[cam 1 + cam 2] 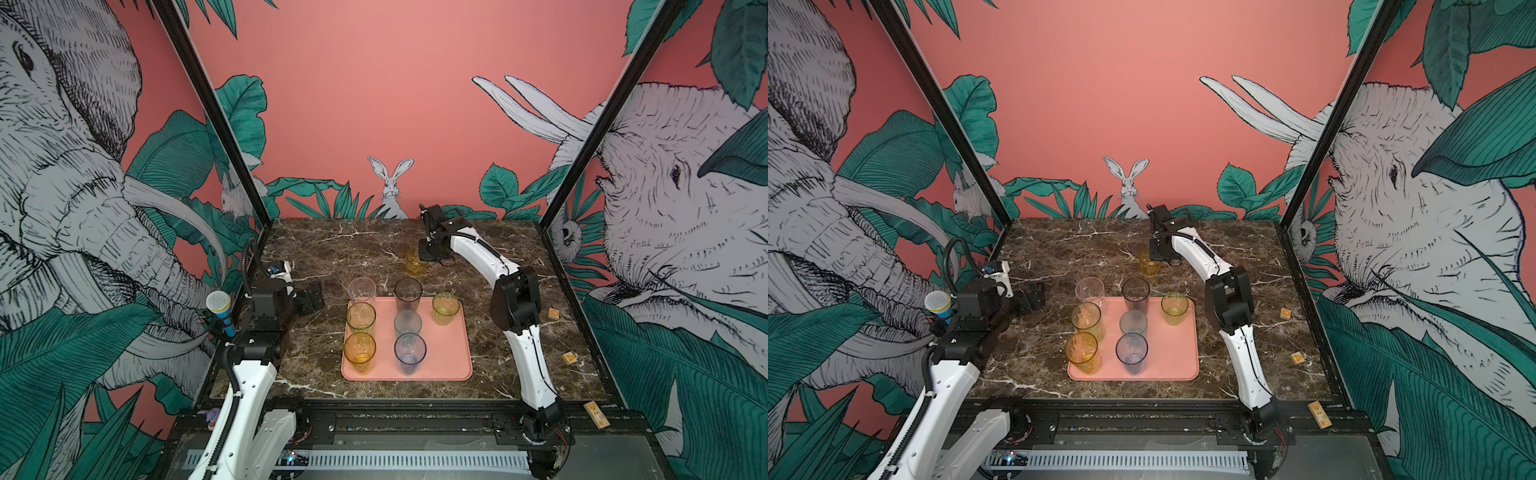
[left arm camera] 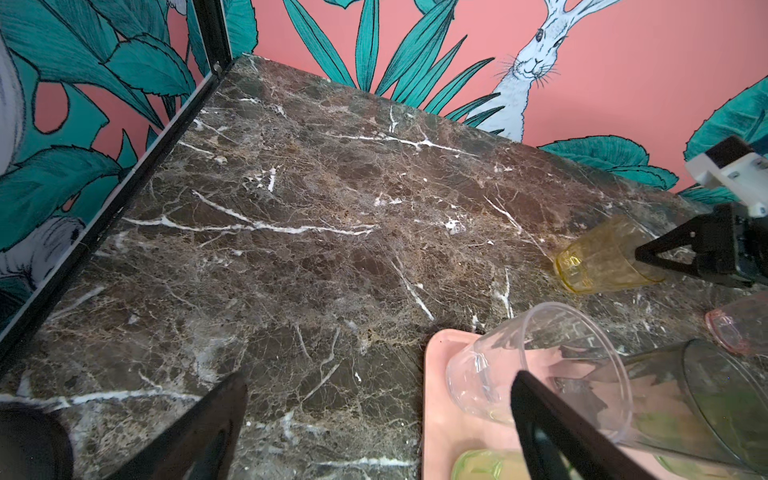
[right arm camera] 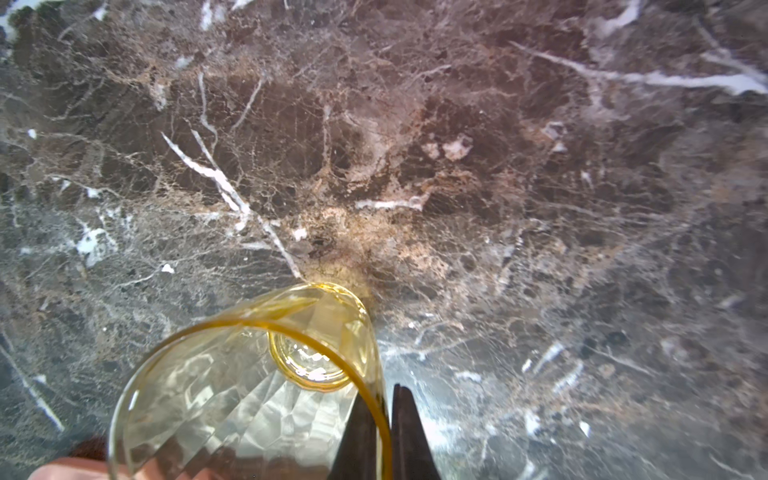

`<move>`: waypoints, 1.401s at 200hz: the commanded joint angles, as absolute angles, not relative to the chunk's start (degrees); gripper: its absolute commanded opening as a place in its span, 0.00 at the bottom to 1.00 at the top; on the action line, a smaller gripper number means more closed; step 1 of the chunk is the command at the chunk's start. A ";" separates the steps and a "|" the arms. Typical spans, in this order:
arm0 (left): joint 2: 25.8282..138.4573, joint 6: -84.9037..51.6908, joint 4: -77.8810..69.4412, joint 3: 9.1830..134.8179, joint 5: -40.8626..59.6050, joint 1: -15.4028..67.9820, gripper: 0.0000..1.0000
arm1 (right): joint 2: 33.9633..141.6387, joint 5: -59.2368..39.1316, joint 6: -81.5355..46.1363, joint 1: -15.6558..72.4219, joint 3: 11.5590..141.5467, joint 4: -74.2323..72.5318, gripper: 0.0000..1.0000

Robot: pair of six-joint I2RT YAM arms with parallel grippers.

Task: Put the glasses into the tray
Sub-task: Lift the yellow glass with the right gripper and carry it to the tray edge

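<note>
A short amber glass (image 1: 415,264) (image 1: 1149,266) is at the far middle of the marble table, behind the tray. My right gripper (image 1: 428,255) (image 3: 388,399) is shut on its rim, one finger inside the glass (image 3: 249,386) and one outside. Whether it rests on the marble I cannot tell. The salmon-pink tray (image 1: 449,353) (image 1: 1175,353) holds several upright glasses, among them a clear one (image 1: 361,291), a smoky grey one (image 1: 408,293) and a lavender one (image 1: 410,353). My left gripper (image 1: 309,297) (image 2: 378,376) hangs open and empty left of the tray. A pink glass (image 2: 739,328) stands on the marble beyond the tray.
Two small wooden blocks (image 1: 553,313) (image 1: 569,358) lie on the marble right of my right arm. A longer wooden piece (image 1: 596,413) sits at the front right corner. A microphone (image 1: 219,307) is strapped beside the left arm. Black frame posts stand at the table's back corners.
</note>
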State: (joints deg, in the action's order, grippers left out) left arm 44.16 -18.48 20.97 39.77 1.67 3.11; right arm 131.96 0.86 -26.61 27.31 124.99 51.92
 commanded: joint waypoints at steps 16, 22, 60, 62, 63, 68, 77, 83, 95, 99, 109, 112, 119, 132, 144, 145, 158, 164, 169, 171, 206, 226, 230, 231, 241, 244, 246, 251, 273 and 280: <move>42.97 -20.47 18.67 38.33 2.92 3.13 1.00 | 122.57 3.94 -24.49 27.02 123.56 54.39 0.00; 42.95 -20.63 18.60 38.19 2.90 3.16 0.99 | 121.55 4.19 -24.44 27.07 122.98 54.51 0.00; 42.20 -21.96 17.87 37.03 3.34 3.13 1.00 | 115.13 4.66 -23.82 26.86 117.97 54.35 0.00; 42.19 -22.04 17.72 36.99 3.41 3.16 0.99 | 114.78 4.68 -23.75 26.82 117.71 54.39 0.00; 42.10 -22.09 17.69 36.95 3.42 3.20 0.99 | 114.61 4.71 -23.74 26.86 117.61 54.44 0.00; 42.02 -22.27 17.67 36.76 3.45 3.16 1.00 | 113.79 4.79 -23.75 26.82 117.10 54.68 0.00; 41.76 -22.45 17.41 36.47 3.43 3.17 1.00 | 112.30 4.89 -23.66 26.85 116.11 54.88 0.00; 41.70 -22.56 17.33 36.32 3.50 3.14 0.99 | 111.27 4.93 -23.58 26.72 115.50 55.05 0.00; 41.51 -22.63 17.17 36.17 3.60 3.15 1.00 | 109.42 5.07 -23.38 26.76 114.66 55.91 0.00; 41.49 -22.67 17.22 36.19 3.62 3.14 1.00 | 108.78 5.11 -23.30 26.85 114.35 56.25 0.00; 41.49 -22.50 17.23 36.00 3.74 3.16 0.99 | 107.09 5.28 -23.13 26.75 113.51 56.91 0.00; 41.48 -22.49 17.14 35.95 3.61 3.12 1.00 | 106.69 5.31 -23.05 26.80 113.29 57.13 0.00; 41.60 -22.28 16.98 35.82 3.58 3.11 1.00 | 105.41 5.37 -22.88 26.76 112.62 57.60 0.00; 41.86 -21.69 15.53 34.75 3.41 3.17 1.00 | 103.23 4.64 -22.15 26.77 111.45 58.42 0.00; 42.18 -21.20 13.40 33.77 2.60 3.12 1.00 | 101.38 3.23 -21.30 26.78 110.69 59.35 0.00; 42.27 -21.19 13.33 33.76 2.53 3.10 1.00 | 101.23 3.20 -21.24 26.79 110.63 59.47 0.00; 42.80 -20.76 12.94 34.02 1.64 3.16 0.99 | 99.14 3.15 -20.86 26.79 109.57 60.62 0.00; 43.04 -20.56 12.92 34.23 1.22 3.10 1.00 | 98.25 3.27 -20.62 26.76 109.07 61.13 0.00; 43.16 -20.48 12.99 34.41 0.86 3.13 1.00 | 97.40 3.49 -20.49 26.72 108.79 61.66 0.00; 43.20 -20.41 13.00 34.44 0.72 3.16 1.00 | 97.17 3.64 -20.44 26.72 108.65 61.87 0.00; 44.04 -20.13 12.74 34.46 0.25 3.12 1.00 | 92.42 5.14 -19.57 26.80 106.87 65.48 0.00; 44.06 -19.71 12.79 34.46 -0.04 3.16 1.00 | 88.39 5.34 -18.86 26.83 104.50 66.42 0.00; 44.05 -19.64 12.81 34.45 -0.13 3.12 1.00 | 87.56 5.30 -18.82 26.82 103.80 66.53 0.00; 44.04 -19.62 12.78 34.45 -0.20 3.14 1.00 | 87.38 5.29 -18.77 26.81 103.62 66.53 0.00; 44.10 -19.51 12.76 34.65 -0.52 3.18 1.00 | 85.15 5.50 -18.48 26.94 101.76 66.60 0.00; 44.17 -19.45 12.75 34.68 -0.59 3.17 0.99 | 84.44 5.91 -18.42 27.03 101.20 66.73 0.00; 44.16 -19.43 12.74 34.77 -0.65 3.16 1.00 | 84.17 6.20 -18.38 27.13 100.86 66.82 0.00; 44.20 -19.38 12.73 34.88 -0.69 3.16 0.99 | 82.76 7.72 -18.48 27.65 100.03 67.09 0.00; 44.77 -18.96 12.74 35.17 -0.96 3.14 1.00 | 77.14 13.32 -19.03 30.57 95.58 68.04 0.00; 44.91 -18.91 12.74 35.16 -0.97 3.12 1.00 | 75.47 14.12 -19.67 31.36 94.09 68.32 0.00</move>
